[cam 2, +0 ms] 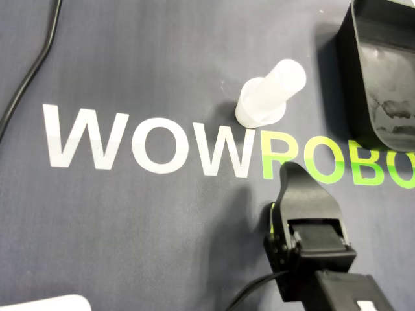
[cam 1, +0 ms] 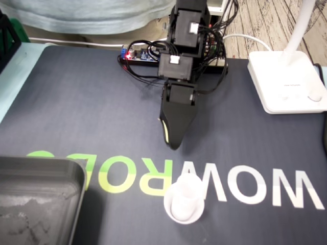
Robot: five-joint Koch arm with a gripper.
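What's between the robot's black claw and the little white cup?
Just bare mat with printed letters. In the overhead view, nothing stands between the gripper and the white cup; the fixed view agrees.

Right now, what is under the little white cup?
The white cup stands on the dark mat, at the printed letters. The patch right beneath its base is covered, so nothing there can be seen.

White cup [cam 1: 184,203]; black pincer [cam 1: 173,144] (lime-edged); grey mat [cam 1: 76,102].
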